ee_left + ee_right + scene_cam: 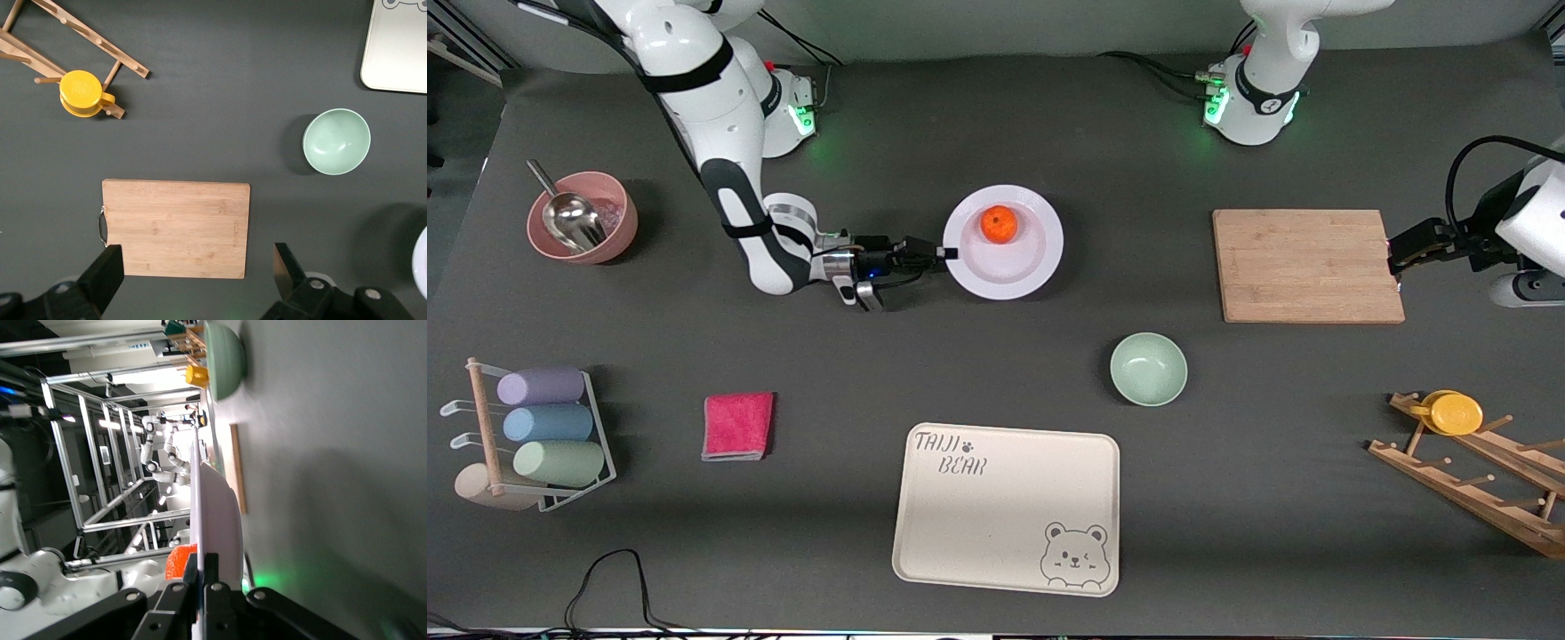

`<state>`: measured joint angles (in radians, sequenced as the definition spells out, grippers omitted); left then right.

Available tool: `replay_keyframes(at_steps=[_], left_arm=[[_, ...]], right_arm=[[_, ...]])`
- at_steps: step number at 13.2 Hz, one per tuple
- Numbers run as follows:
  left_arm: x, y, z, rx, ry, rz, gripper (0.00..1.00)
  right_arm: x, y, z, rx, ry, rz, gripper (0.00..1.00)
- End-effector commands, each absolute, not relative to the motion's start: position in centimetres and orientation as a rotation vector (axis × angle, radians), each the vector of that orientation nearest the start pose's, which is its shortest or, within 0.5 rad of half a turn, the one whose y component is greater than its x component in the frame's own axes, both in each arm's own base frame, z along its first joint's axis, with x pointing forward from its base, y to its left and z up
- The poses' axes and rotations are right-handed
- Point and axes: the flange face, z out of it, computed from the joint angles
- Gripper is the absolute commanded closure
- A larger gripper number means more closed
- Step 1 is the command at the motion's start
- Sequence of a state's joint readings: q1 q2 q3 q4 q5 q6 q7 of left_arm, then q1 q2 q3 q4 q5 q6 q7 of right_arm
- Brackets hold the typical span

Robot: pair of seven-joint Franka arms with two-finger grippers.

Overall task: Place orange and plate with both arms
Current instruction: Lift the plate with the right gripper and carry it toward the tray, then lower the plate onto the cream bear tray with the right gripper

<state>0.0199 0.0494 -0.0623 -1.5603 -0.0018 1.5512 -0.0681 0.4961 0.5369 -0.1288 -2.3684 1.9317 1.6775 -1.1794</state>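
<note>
The white plate (1021,263) is held up above the middle of the table with the orange (1000,224) on it. My right gripper (946,253) is shut on the plate's rim on the side toward the right arm's end. The right wrist view shows the plate (215,510) edge-on between the fingers of the right gripper (203,572), with the orange (181,562) beside them. The plate is lifted. My left gripper (1396,264) is open and empty over the wooden cutting board's (1307,265) end, also seen in the left wrist view (197,273).
A pale green bowl (1148,368) sits nearer the camera than the plate. The cream bear tray (1007,507) lies at the front. A pink bowl with a scoop (582,216), a pink cloth (737,426), a cup rack (538,436) and a wooden rack with a yellow dish (1456,413) stand around.
</note>
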Motion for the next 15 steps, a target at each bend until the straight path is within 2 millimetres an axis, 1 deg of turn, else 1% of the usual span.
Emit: replay_keyframes(at_steps=[1,3,4,6,7,9,10,12,13,15], left_arm=[[55.8,-2.6,61.0,-3.153,-0.017,0.088,0.00],[55.8,-2.6,61.0,-3.153,-0.017,0.091,0.00],[55.8,-2.6,61.0,-3.153,-0.017,0.091,0.00],[55.8,-2.6,61.0,-3.153,-0.017,0.091,0.00],[55.9,-2.6,60.9,-3.153,-0.017,0.093,0.00],[55.9,-2.6,60.9,-3.154,-0.019,0.091,0.00],[55.9,-2.7,61.0,-3.166,-0.019,0.090,0.00],[55.9,-2.8,61.0,-3.171,-0.022,0.088,0.00],[55.9,-2.8,61.0,-3.171,-0.024,0.088,0.00],[55.9,-2.8,60.9,-3.171,-0.026,0.090,0.00]], right_arm=[[45.1,23.7,15.7,-1.612,0.149,0.140,1.00],[49.4,23.6,17.9,-1.602,0.169,0.137,1.00],[52.0,23.0,19.3,-1.618,0.173,0.118,1.00],[56.8,23.0,20.3,-1.641,0.191,0.090,1.00],[59.3,22.7,20.4,-1.646,0.200,0.067,1.00],[63.6,21.7,19.8,-1.677,0.194,0.017,1.00],[65.6,21.3,19.1,-1.701,0.188,-0.019,1.00],[69.3,21.2,18.0,-1.702,0.222,-0.024,1.00],[70.8,21.6,17.7,-1.702,0.227,-0.033,1.00],[73.0,21.0,15.5,-1.714,0.283,-0.045,1.00]])
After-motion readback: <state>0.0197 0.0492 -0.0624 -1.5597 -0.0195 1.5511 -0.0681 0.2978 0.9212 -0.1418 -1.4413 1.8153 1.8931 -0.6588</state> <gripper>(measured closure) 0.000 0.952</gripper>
